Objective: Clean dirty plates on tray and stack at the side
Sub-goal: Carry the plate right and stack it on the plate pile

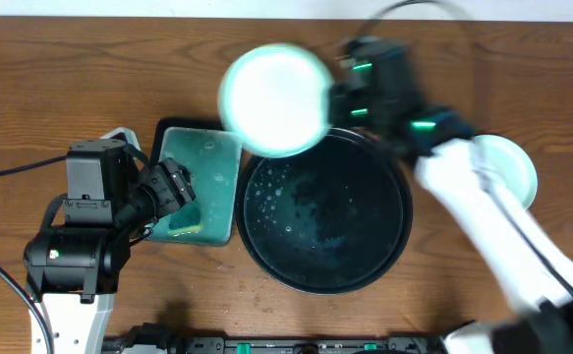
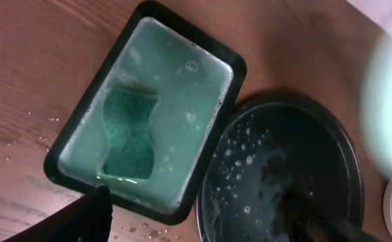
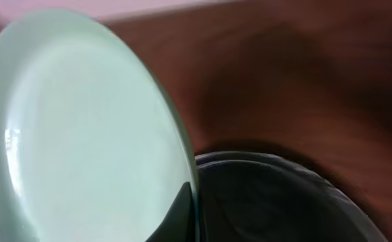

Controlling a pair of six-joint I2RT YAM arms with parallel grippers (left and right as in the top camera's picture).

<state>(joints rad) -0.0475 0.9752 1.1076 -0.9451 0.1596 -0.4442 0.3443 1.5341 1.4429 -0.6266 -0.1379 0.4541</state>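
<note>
Right claw point(image 3: 184, 210) clamps the raised rim of a glossy, pale-mint round plate point(image 3: 81, 134) over the wet black round tray point(image 1: 365, 236). Left claw point(image 1: 173, 187): open and empty.

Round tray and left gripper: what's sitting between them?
A small rectangular tray of teal liquid with a sponge in it, seen in the overhead and left wrist views.

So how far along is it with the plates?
Nearly done, it seems. The round glossy black tray holds only suds, no plates. At least one white round plate sits at the right side. The right end effector holds a pale mint round plate aloft; stacking it is what's left.
</note>
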